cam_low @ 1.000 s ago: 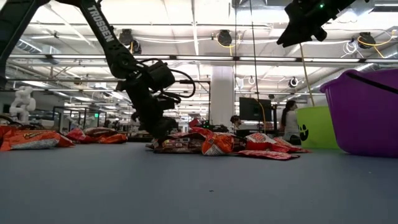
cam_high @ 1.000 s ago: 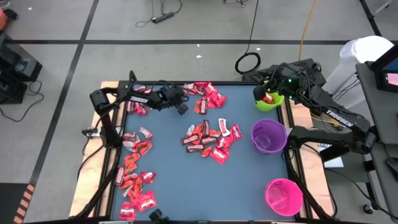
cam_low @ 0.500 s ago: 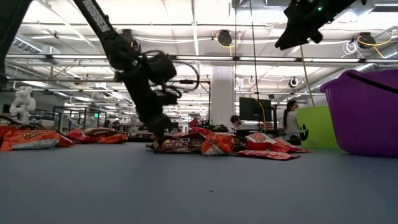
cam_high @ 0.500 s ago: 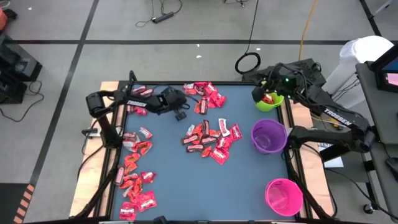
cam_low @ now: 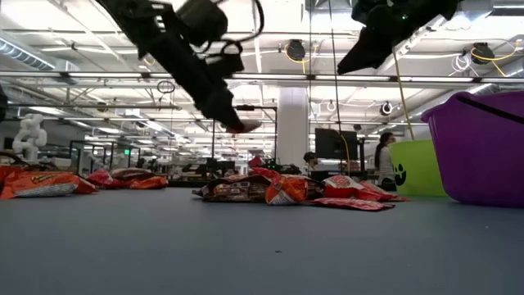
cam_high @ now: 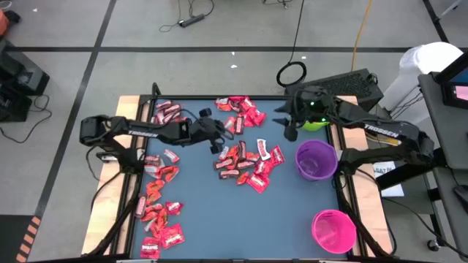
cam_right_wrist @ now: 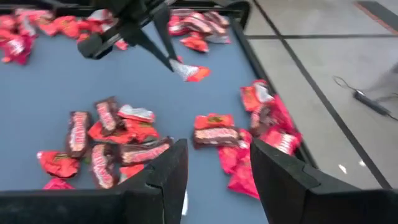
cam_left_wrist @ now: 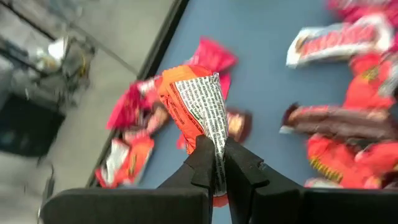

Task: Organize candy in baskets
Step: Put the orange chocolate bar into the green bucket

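Observation:
Wrapped red and maroon candy lies in heaps on the blue table: a middle heap (cam_high: 245,162), a far heap (cam_high: 243,112) and several along the left edge (cam_high: 157,212). My left gripper (cam_high: 217,144) hangs above the table just left of the middle heap, shut on one orange-red candy (cam_left_wrist: 193,106). My right gripper (cam_high: 291,131) is open and empty, in the air left of the lime green basket (cam_high: 319,126), which the arm mostly hides. The purple basket (cam_high: 316,161) and the pink basket (cam_high: 333,230) stand along the right edge. My left gripper pinches the orange-red candy between its two fingers by one end of the wrapper (cam_left_wrist: 216,149). The fingers come slanting down from the table's left. The candy is lifted clear of the table (cam_low: 246,127) and sticks out beyond the fingertips.
Bare blue table lies in front of the middle heap and between it and the left-edge heaps. A raised dark rim (cam_high: 219,98) runs along the table's far side. People and equipment stand in the room beyond the table.
My left gripper has risen off the table with the orange-red candy and shifted a little toward the near edge and the middle heap. My right gripper has swung from above the lime green basket toward the table's left, out over the blue surface.

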Motion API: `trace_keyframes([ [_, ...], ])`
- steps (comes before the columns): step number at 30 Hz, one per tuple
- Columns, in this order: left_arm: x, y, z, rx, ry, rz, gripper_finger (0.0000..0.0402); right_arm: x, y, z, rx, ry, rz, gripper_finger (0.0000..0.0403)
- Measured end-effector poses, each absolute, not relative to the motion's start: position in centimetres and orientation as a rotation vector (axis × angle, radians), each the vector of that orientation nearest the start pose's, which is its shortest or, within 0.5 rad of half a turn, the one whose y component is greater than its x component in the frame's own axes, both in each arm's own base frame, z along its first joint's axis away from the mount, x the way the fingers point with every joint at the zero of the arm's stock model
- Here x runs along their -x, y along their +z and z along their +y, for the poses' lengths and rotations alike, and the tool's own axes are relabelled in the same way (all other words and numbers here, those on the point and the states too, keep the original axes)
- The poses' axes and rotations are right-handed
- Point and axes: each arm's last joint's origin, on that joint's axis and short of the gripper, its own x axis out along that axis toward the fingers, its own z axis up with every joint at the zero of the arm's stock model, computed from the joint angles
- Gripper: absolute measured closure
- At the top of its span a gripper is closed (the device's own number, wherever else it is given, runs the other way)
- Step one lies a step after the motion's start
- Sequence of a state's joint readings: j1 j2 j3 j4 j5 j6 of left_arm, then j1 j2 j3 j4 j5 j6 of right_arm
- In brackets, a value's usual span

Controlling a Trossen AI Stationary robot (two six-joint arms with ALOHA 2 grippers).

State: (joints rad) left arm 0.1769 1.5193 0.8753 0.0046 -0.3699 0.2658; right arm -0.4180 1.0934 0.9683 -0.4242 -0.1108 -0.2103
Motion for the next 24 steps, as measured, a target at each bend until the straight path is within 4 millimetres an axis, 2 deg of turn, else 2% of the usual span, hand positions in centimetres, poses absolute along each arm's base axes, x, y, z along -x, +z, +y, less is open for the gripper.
trace_keyframes([
  [6, -31.3, 22.4, 3.6, -0.345, 0.283, 0.605, 0.0378, -23.8, 30.6, -7.4, 0.139, -0.106, 0.567, 0.0241],
  [10, -31.7, 22.9, 2.5, -0.350, 0.180, 0.535, 0.0378, -25.5, 29.6, -6.5, 0.160, 0.003, 0.560, 0.0241],
  [15, -31.9, 23.2, 1.8, -0.351, 0.145, 0.486, 0.0378, -27.7, 28.0, -5.9, 0.168, 0.047, 0.568, 0.0239],
  [19, -32.0, 23.3, 1.6, -0.349, 0.144, 0.475, 0.0378, -29.1, 26.9, -5.4, 0.198, 0.099, 0.560, 0.0214],
  [24, -32.0, 23.3, 1.6, -0.328, 0.148, 0.473, 0.0378, -30.3, 26.7, -5.0, 0.283, 0.121, 0.493, 0.0169],
])
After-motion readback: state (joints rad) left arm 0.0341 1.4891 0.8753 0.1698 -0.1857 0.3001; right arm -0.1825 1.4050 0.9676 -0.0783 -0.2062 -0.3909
